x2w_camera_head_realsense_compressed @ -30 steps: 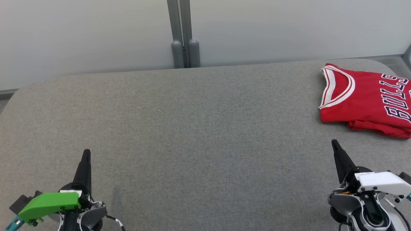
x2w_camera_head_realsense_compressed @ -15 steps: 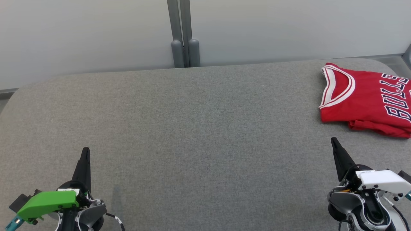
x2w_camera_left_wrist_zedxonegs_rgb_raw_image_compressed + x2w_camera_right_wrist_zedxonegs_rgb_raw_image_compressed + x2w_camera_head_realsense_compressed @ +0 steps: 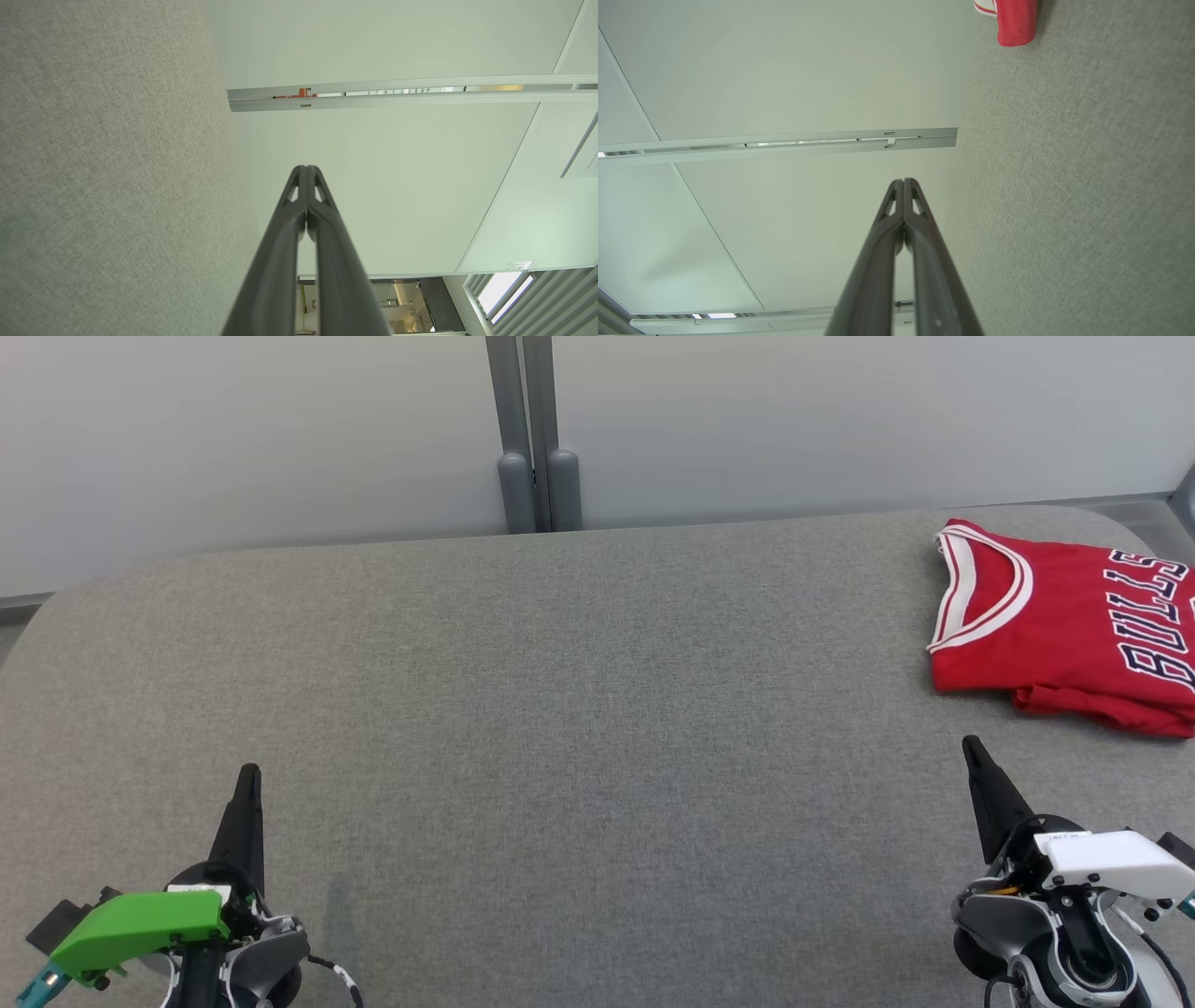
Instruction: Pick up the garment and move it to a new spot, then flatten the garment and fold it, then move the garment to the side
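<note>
The garment (image 3: 1064, 625) is a red jersey with white trim and dark lettering, lying folded at the far right of the grey fabric table (image 3: 560, 709); its right part runs off the head view. A corner of the garment (image 3: 1015, 21) also shows at the top of the right wrist view. My right gripper (image 3: 971, 747) is shut and empty at the lower right, a little short of the garment's near edge. At the lower left my left gripper (image 3: 249, 775) is shut on nothing. Both wrist views show the fingertips pressed together: left gripper (image 3: 306, 168), right gripper (image 3: 903, 181).
A pale wall with a grey double post (image 3: 534, 439) stands behind the table's far edge. The table's corners are rounded, with floor showing at the far left (image 3: 14, 616) and far right.
Both grippers have kept still over the table, staying shut. The garment has not moved.
</note>
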Available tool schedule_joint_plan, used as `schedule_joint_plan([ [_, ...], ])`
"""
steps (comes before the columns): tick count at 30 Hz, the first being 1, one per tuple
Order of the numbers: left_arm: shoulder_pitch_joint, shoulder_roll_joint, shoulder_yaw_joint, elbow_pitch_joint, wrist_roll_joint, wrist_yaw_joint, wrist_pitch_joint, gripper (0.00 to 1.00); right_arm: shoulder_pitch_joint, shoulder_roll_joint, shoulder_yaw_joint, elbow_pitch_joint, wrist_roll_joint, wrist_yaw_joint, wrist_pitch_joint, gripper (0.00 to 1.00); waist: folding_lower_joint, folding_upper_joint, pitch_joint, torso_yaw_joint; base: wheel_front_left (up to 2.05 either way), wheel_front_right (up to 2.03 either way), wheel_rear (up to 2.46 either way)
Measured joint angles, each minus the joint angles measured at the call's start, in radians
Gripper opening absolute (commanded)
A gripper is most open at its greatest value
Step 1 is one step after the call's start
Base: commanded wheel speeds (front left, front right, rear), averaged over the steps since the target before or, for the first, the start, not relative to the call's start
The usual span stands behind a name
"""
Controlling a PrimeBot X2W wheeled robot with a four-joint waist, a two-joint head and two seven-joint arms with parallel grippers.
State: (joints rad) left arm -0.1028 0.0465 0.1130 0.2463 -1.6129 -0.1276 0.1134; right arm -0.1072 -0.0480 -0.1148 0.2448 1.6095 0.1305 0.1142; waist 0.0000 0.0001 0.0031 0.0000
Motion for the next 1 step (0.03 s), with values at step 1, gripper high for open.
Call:
schedule_joint_plan([
  [1, 0.000, 0.000, 0.000, 0.000, 0.000, 0.000, 0.000, 0.00, 0.000, 0.000, 0.000, 0.000, 0.000, 0.000, 0.000, 0.00, 0.0000, 0.0000, 0.000, 0.000, 0.00, 0.00, 0.00],
])
